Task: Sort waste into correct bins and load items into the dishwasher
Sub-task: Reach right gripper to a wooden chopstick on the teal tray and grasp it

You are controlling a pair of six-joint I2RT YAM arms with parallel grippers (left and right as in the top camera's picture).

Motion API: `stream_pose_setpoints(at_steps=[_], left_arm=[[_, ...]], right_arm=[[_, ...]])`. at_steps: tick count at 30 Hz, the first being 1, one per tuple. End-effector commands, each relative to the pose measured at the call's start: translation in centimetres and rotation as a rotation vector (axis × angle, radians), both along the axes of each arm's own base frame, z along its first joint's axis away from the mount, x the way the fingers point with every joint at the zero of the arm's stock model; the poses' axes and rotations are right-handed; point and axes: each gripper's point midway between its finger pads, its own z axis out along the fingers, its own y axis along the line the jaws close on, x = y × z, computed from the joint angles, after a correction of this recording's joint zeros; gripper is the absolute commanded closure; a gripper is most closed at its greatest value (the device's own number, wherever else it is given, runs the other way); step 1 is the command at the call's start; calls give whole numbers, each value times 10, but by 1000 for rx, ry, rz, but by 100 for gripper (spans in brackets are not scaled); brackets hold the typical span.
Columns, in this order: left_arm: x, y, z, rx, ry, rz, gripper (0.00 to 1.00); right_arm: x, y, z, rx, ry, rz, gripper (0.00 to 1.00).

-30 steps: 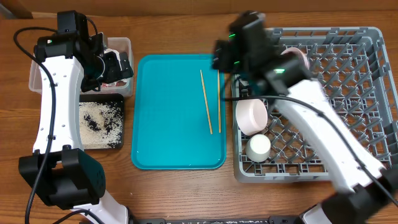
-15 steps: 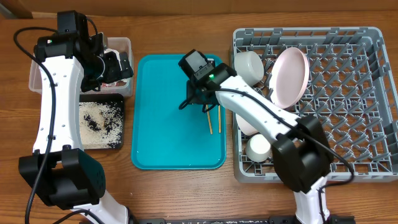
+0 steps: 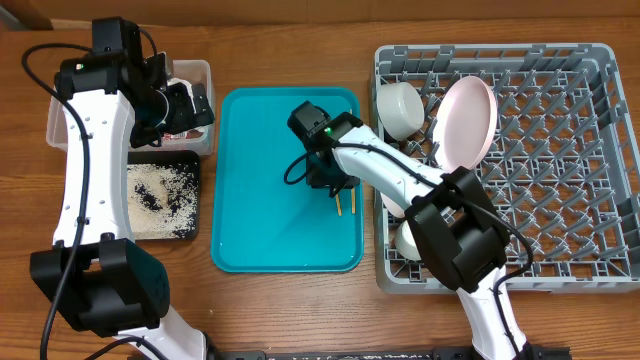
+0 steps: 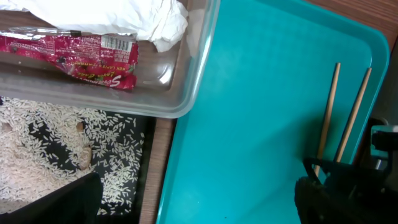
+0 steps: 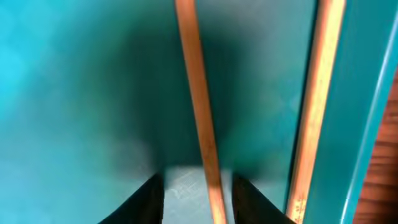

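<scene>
Two wooden chopsticks lie on the right side of the teal tray. My right gripper is low over them and open. In the right wrist view its fingers straddle one chopstick with gaps on both sides, and the other chopstick lies just outside to the right. My left gripper hangs open and empty over the tub's edge. The clear tub holds the white napkin and the red-and-white wrapper. Rice lies in the black tray.
The grey dish rack at the right holds an upright plate and a bowl. A cup shows partly under my right arm. The second bowl is mostly hidden by that arm.
My right arm has swung from over the rack to the tray and come down over the chopsticks. The left arm has not moved.
</scene>
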Motion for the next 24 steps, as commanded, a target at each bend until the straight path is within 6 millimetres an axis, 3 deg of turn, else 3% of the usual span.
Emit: stream_pose_setpoints(at_steps=[1, 3, 4, 5, 20, 24], left_arm=[[4, -1, 8, -6, -24, 0, 0], [4, -1, 8, -6, -24, 0, 0], [4, -1, 8, -6, -24, 0, 0], [4, -1, 8, -6, -24, 0, 0], [4, -1, 8, -6, -24, 0, 0], [4, -1, 8, -6, -24, 0, 0]], right_arm=[[-14, 4, -12, 31, 81, -1, 71], [-19, 5, -12, 39, 103, 1, 80], [-22, 5, -12, 37, 114, 2, 92], [-23, 5, -12, 36, 116, 3, 96], [-19, 6, -3, 36, 109, 2, 96], [-10, 7, 22, 39, 57, 8, 96]])
